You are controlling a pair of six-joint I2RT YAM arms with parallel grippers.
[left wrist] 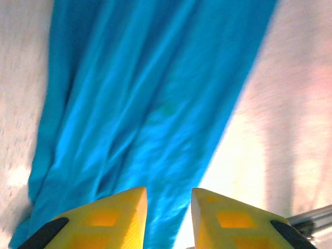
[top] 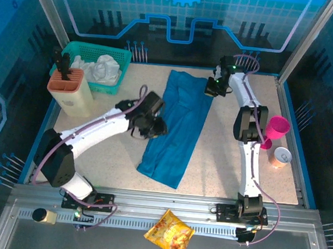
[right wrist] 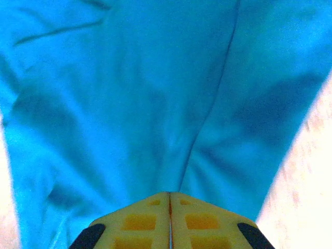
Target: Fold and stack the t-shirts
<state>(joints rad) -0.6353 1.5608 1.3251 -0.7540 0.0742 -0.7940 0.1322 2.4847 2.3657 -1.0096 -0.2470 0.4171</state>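
Observation:
One teal-blue t-shirt (top: 178, 125) lies on the table as a long narrow strip running from the back centre toward the front. My left gripper (top: 157, 126) hovers at the strip's left edge, about halfway along. In the left wrist view its jaws (left wrist: 168, 194) stand apart, with the wrinkled t-shirt (left wrist: 145, 104) lying below and nothing between the yellow fingers (left wrist: 122, 212). My right gripper (top: 211, 89) is at the strip's far right corner. In the right wrist view it (right wrist: 169, 193) is shut, and folds of the t-shirt (right wrist: 155, 104) pucker toward its tips.
A teal basket (top: 85, 48) holding white cloth stands at the back left, with a beige tool holder (top: 70, 90) in front of it. A pink cup (top: 277, 129) and a small orange can (top: 280, 156) stand by the right edge. A snack bag (top: 169, 234) lies on the front rail.

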